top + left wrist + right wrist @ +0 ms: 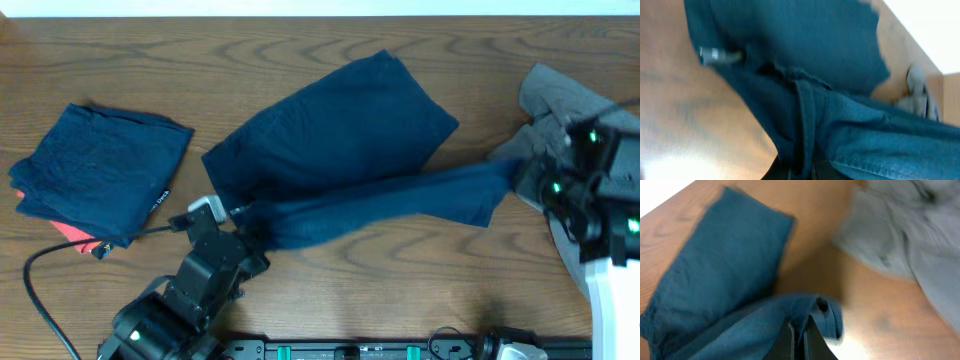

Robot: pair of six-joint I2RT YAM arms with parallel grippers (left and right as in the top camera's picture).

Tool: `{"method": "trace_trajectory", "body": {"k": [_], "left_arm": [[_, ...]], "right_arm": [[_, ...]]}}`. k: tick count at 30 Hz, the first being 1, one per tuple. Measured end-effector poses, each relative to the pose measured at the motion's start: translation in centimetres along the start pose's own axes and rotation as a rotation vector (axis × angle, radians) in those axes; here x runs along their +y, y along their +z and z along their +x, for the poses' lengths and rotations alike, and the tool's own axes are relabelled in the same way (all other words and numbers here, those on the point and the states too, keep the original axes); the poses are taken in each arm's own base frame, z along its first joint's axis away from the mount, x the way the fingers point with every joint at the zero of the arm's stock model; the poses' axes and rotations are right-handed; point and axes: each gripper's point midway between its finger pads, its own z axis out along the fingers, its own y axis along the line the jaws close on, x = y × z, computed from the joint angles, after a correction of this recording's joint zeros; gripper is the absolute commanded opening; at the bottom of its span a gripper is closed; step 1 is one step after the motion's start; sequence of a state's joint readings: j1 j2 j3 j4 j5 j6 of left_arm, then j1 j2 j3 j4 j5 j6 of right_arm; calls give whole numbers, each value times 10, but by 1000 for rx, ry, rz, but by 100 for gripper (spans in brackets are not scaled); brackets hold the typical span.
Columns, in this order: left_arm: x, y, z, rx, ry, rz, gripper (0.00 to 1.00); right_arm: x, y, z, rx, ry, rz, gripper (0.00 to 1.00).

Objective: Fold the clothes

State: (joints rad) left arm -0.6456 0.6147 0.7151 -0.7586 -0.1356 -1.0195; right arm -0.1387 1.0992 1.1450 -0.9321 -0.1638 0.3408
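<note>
Two corners of the navy shorts (340,120) are pinched and held up over the middle of the table (400,290). My left gripper (243,228) is clamped on one end and my right gripper (799,341) is pressed together on the other, toward the right edge. That keeps the lifted strip taut between them, ready, I judge, to fold over. Beyond it the rest lies flat mid-table. A folded navy garment (100,165) sits by the left edge, and the grey garment (555,90) waits near the far right corner.
</note>
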Motion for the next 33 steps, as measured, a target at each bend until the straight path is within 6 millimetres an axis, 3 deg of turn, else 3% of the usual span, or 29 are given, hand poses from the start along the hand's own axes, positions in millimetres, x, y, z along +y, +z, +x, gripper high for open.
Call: {"method": "trace_trajectory", "body": {"k": [6,10,21,25,26,27,28,29,33], "left_arm": [[4,31,-37,-139,-48,-107,6],[21,63,-65,-200,-124,-209,6],[55,156,-149,-293,-354,-141,7],[65,186,-158,-296,-373,-114,7],[68,193,-159,-299,-373,-107,7],[71,201,-160,-301,-373,-103,16],[71,207,-161,-304,-367,-93,32],[74,214,-161,-303,-365,-89,55],[84,225,-164,-287,-370,-67,96]], "right_arm": [[53,54,-33,-37,-166,-103,1],[87,93,-48,-72,-241,-162,1],[126,185,-63,-157,-297,-251,1],[144,212,-62,-202,-315,-289,18],[150,220,-62,-220,-326,-302,30],[156,226,-60,-231,-329,-317,50],[161,232,-59,-242,-331,-329,61],[165,238,-56,-248,-340,-339,68],[167,258,-34,-195,-354,-337,70]]}}
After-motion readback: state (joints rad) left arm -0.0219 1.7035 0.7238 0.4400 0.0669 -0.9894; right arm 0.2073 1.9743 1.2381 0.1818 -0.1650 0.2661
